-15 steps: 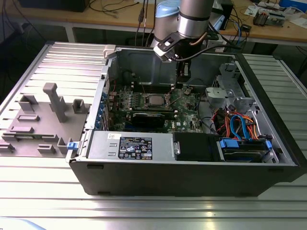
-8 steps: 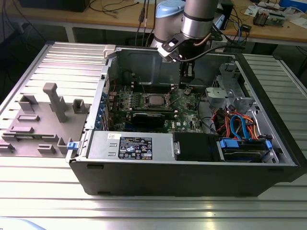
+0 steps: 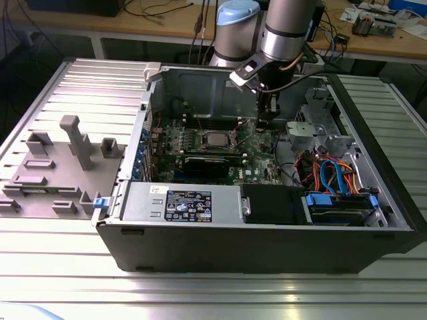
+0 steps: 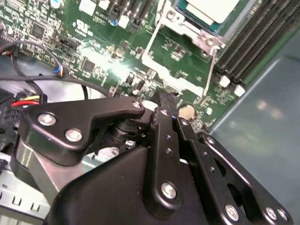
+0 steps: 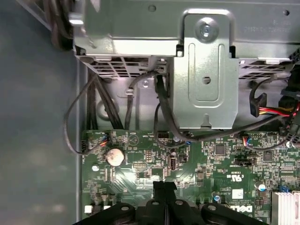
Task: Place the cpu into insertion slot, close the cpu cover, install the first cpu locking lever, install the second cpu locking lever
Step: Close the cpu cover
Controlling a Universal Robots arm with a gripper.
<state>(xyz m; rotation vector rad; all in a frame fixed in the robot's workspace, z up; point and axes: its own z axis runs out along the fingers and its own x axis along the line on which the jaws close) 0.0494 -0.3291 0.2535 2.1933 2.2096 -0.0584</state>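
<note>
The cpu (image 3: 215, 139), a silver-grey square, lies in the insertion slot (image 3: 202, 141) on the green board. In the second wrist view the silver cpu cover (image 4: 198, 33) is open, raised away from the cpu on the gripper's side. Thin silver lever rods (image 4: 151, 40) run along the socket's sides; whether they are latched I cannot tell. My gripper (image 3: 263, 121) hangs low over the board to the exterior view's right of the socket, beside a coin battery (image 4: 187, 111). Its black fingers (image 4: 165, 101) are shut together with nothing between them, and also show in the first wrist view (image 5: 164, 186).
A long black card (image 3: 210, 163) lies in front of the socket. Black memory slots (image 4: 253, 42) run beside it. A metal drive cage (image 3: 320, 127) and coloured cables (image 3: 327, 175) crowd the exterior view's right. The case walls (image 3: 200, 87) enclose the board. A grey fixture plate (image 3: 60, 167) lies outside.
</note>
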